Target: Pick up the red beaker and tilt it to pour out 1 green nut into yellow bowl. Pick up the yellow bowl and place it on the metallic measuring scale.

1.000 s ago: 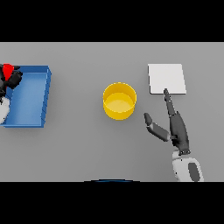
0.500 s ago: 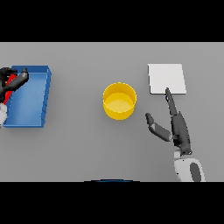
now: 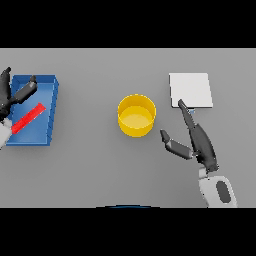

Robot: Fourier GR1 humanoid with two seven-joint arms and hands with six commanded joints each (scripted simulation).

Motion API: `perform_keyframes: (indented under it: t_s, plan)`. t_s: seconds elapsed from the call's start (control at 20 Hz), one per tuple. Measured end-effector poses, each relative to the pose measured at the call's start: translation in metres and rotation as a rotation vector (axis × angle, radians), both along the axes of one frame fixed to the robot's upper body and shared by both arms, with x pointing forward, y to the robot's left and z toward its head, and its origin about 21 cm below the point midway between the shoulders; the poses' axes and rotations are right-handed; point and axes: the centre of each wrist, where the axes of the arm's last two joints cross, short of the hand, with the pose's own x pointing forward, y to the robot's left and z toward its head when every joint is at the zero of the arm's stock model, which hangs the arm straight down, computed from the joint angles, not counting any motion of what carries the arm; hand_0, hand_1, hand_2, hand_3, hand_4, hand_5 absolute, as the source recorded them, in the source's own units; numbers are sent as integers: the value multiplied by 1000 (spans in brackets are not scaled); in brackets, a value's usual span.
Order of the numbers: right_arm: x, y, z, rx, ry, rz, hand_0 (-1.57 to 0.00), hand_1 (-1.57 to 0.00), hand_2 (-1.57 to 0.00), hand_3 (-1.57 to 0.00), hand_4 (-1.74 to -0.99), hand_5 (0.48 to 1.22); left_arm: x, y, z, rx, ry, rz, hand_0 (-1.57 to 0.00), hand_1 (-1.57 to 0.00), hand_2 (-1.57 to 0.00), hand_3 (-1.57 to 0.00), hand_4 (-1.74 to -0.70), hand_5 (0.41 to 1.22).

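Nearest, the right hand (image 3: 199, 142) is being held over the bare grey counter (image 3: 95, 165), fingers straight and spread, thumb out toward the bowl; nothing is being gripped. Its fingertips are reaching just up to the near edge of the metallic measuring scale (image 3: 190, 89).

Mid-counter, the yellow bowl (image 3: 136, 115) is sitting upright, apart from both hands and well short of the scale. No green nut is being made out inside it, though the interior is too uniform to be sure.

At the left edge, the blue tray (image 3: 51, 107) is lying with the red beaker (image 3: 29, 118) slanted across its floor. The left hand (image 3: 12, 95) is being held over the tray's far left corner, fingers loosely spread; nothing is seen to be clasped.

Judged progress: pouring is not being shown as done, and the bowl is not yet on the scale. Both steps are being counted as remaining.
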Motion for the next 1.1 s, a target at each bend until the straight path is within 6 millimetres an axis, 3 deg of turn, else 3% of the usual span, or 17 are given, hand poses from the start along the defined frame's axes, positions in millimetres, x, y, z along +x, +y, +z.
perform_keyframes:
  t_s: [0.2,0.35,0.55,0.8,1.1]
  plan:
    - [31,-7,28,-327,-12,173,1,1,1,1,-1122,674,-1,-2,4,-14,-17,-24,-21,-17,-17,-16,-740,668]
    - [48,6,40,-539,-49,305,1,1,1,1,-1192,677,-4,-5,2,-4,-8,-30,-10,-8,-8,-8,-733,680]
    - [71,16,55,-759,-107,466,1,1,1,1,-1225,684,-1,-3,1,-2,1,-12,-4,-3,-3,-3,-739,696]
    - [88,34,59,-1023,-139,629,1,1,1,1,-1215,711,-1,-1,1,12,2,-12,0,0,0,0,-745,704]
    - [102,64,49,-1128,-81,737,1,1,1,1,-1231,725,-4,5,4,2,3,-10,1,1,1,1,-741,698]
